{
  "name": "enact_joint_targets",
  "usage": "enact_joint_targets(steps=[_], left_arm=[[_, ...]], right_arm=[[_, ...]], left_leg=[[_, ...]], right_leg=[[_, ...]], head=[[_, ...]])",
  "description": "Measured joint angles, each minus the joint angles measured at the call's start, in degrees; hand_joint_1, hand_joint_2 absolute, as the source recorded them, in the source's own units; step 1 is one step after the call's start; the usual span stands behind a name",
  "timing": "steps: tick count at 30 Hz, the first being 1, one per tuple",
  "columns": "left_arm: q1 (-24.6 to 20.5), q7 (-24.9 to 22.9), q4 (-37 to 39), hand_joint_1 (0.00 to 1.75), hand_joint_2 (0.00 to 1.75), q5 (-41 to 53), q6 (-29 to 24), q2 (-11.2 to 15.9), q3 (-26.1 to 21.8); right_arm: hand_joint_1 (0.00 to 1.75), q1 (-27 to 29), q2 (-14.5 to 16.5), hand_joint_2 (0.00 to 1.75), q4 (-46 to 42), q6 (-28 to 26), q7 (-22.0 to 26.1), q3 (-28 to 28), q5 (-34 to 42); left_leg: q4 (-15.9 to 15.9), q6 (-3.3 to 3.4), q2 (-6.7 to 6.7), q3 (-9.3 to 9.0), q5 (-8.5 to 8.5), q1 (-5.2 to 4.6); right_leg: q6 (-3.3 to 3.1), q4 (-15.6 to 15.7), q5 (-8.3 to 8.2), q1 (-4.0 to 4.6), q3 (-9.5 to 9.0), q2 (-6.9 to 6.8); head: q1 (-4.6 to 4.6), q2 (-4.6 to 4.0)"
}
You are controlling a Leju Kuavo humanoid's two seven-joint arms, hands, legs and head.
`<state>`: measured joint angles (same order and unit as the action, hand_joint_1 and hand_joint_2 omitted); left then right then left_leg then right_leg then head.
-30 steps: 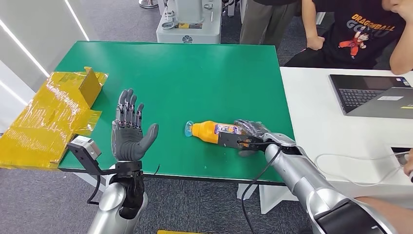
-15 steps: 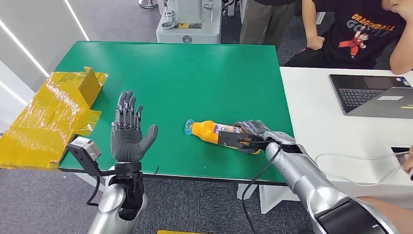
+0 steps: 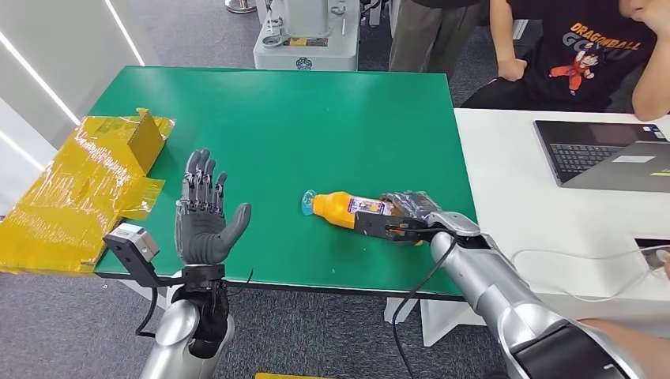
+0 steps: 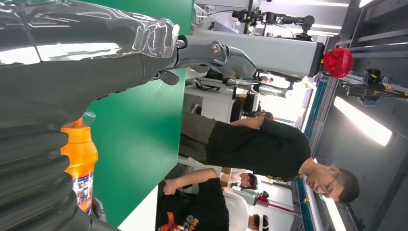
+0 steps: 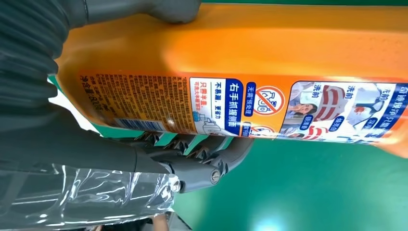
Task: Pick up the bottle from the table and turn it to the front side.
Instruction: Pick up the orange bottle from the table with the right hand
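An orange bottle [image 3: 341, 210] with a pale blue cap lies on its side on the green table [image 3: 300, 126], cap pointing left. My right hand [image 3: 407, 217] grips its lower body; in the right wrist view the thumb [image 5: 144, 9] and the fingers [image 5: 192, 163] wrap the bottle [image 5: 269, 62], whose printed back label faces the camera. My left hand [image 3: 207, 215] stands upright over the table's near left edge, thumb toward the bottle, fingers spread, holding nothing. In the left wrist view the bottle [image 4: 82, 159] shows beyond the left hand [image 4: 72, 72].
Yellow taped cardboard [image 3: 87, 185] lies at the table's left edge. A white desk [image 3: 537, 205] with a laptop [image 3: 604, 154] adjoins on the right, with a cable across it. People [image 3: 585, 47] sit and stand behind; a grey machine [image 3: 306, 35] stands beyond the far edge.
My right hand has closed tighter round the bottle, which has barely moved. My left hand has drifted a little toward me and left.
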<state>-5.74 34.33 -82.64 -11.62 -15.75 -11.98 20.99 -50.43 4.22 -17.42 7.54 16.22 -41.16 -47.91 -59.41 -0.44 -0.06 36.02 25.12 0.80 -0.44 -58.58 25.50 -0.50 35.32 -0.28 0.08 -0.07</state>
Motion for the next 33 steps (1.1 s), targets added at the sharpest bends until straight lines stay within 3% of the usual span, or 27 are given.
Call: enact_joint_targets(steps=[10, 22, 33], left_arm=[[0.66, 0.01, -0.92, 0.0, 1.75, 1.58, 0.58, -1.29, -1.78], [2.41, -0.02, -3.58, 0.0, 1.75, 3.11, -0.62, -1.8, -2.88], [1.09, -1.42, -3.35, 0.0, 1.75, 7.8, -1.43, -1.28, -2.89]], right_arm=[[1.75, 0.76, 0.5, 1.75, -1.68, -13.1, 5.97, 3.52, 2.67], [1.75, 4.76, 4.07, 1.75, -8.66, -27.63, 17.0, 12.11, 12.05], [1.75, 14.85, 6.06, 1.75, -23.84, -30.98, 21.12, 14.86, 22.77]], left_leg=[[0.0, 0.0, -0.01, 0.03, 0.0, 0.0], [0.02, 0.0, -0.02, 0.05, 0.0, 0.01], [0.02, -0.02, -0.02, 0.05, 0.01, 0.01]], right_leg=[[0.0, -0.01, 0.0, 0.0, 0.01, -0.01], [-0.01, 0.0, 0.02, 0.01, 0.04, -0.02], [-0.02, 0.01, 0.05, 0.01, 0.07, -0.03]], head=[[0.0, 0.0], [0.0, 0.0], [0.0, 0.0]])
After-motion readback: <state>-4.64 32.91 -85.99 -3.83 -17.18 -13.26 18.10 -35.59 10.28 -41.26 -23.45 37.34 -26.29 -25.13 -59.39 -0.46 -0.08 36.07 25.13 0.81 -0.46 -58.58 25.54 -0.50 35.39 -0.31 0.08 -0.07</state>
